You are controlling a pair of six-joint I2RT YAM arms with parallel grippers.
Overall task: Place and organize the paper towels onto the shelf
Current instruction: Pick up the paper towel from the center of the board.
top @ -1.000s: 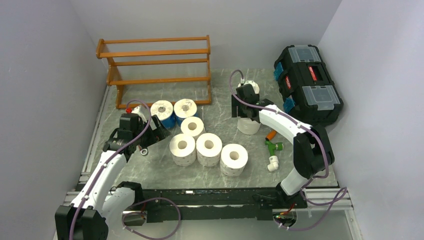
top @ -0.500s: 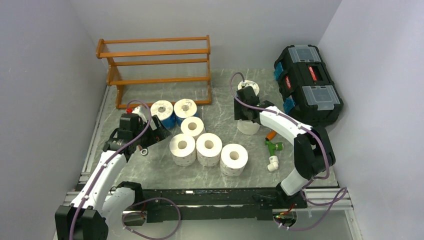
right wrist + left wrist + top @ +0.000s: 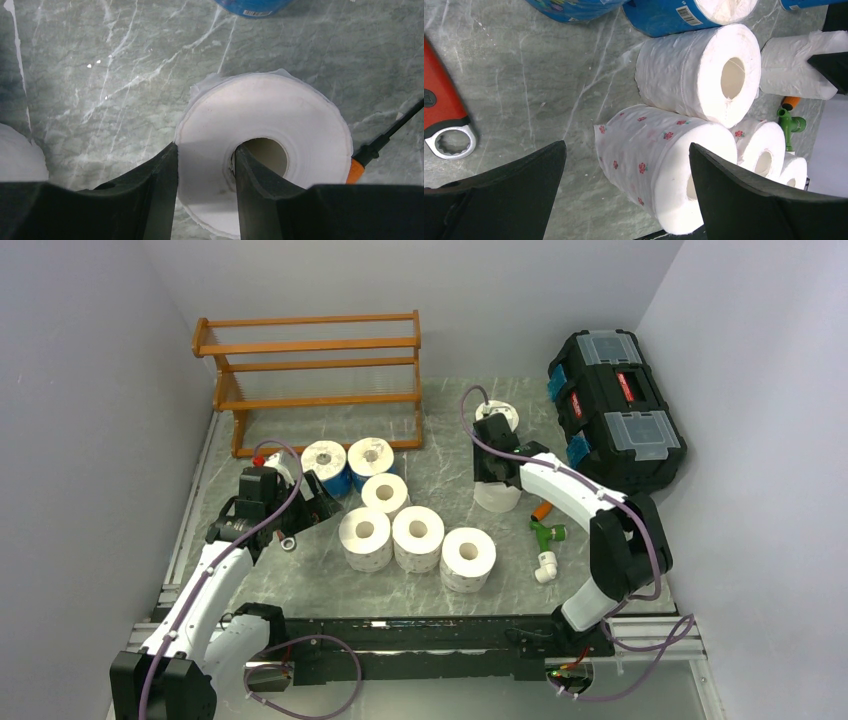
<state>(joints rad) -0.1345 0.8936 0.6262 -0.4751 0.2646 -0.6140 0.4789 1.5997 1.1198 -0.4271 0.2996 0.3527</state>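
The orange-brown shelf point(image 3: 310, 365) stands at the back left with nothing on its tiers. Several paper towels cluster mid-table: two blue-wrapped rolls point(image 3: 323, 462) and white ones point(image 3: 417, 533). One more blue-wrapped roll point(image 3: 497, 412) stands behind the right arm. My right gripper point(image 3: 492, 465) point(image 3: 206, 149) points down on a separate white roll point(image 3: 280, 115), one finger in its hollow core, the other against its outer side, clamping the wall. My left gripper point(image 3: 626, 150) hangs wide open over a flower-printed roll point(image 3: 649, 160), touching nothing.
A black toolbox point(image 3: 615, 405) sits at the back right. An orange-handled screwdriver, a green fitting and a white one point(image 3: 545, 567) lie right of the rolls. A red-handled wrench point(image 3: 444, 115) lies by the left gripper.
The right gripper's jaws have narrowed onto the wall of the white roll, and the wrist shifted slightly right. The left arm has not moved.
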